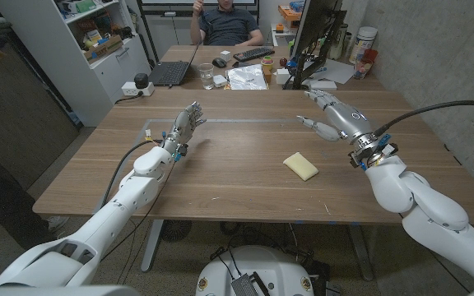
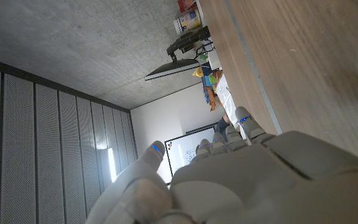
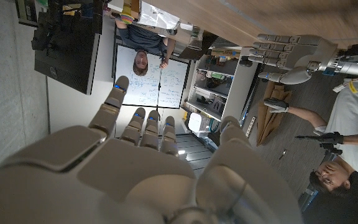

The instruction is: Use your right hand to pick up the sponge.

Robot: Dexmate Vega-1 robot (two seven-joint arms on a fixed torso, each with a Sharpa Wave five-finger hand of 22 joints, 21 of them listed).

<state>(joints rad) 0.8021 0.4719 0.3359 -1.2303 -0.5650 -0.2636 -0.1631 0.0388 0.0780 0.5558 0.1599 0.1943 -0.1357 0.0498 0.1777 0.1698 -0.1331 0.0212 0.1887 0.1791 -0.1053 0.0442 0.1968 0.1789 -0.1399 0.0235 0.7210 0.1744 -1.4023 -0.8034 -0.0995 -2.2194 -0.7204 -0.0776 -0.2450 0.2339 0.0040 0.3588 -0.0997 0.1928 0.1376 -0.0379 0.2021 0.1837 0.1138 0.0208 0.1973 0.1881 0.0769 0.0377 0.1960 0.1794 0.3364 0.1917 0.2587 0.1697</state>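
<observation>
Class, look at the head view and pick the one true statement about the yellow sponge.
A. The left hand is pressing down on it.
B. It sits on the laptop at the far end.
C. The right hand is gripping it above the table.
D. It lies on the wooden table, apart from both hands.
D: the sponge lies on the bare wooden table, with the right hand open beyond it and the left hand off to the other side, neither touching it.

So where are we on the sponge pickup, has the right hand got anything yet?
Nothing is done yet: the sponge lies on the wooden table, untouched. The right hand is open, holds nothing, and sits beyond the sponge, apart from it. The left hand is also open, well off to the other side. Left to do: bring the right hand to the sponge, grip it and lift.
</observation>
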